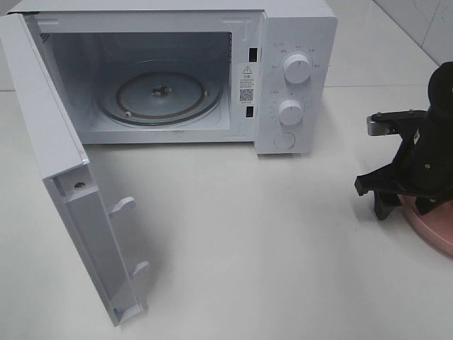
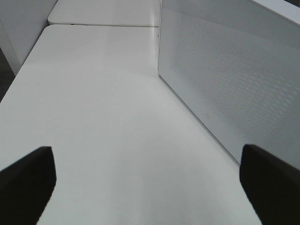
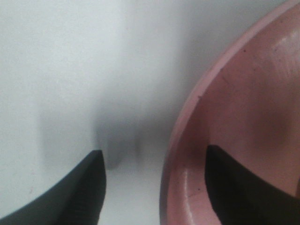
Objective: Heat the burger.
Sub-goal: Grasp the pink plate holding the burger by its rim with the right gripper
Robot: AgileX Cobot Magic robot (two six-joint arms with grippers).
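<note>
Straddles the rim of the pink plate (image 3: 187, 117), right of the microwave (image 1: 297, 42), with right claw (image 3: 153, 157) half-open, clamping nothing yet, likely to carry it through the wide-open door (image 1: 42, 106).

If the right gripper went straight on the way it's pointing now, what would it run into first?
Most likely the rim of the pink plate: it runs between the open fingers of the right gripper, one finger over the plate, the other over the table. Depth is hard to judge.

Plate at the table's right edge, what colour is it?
The plate is pink, best seen in the right wrist view.
</note>
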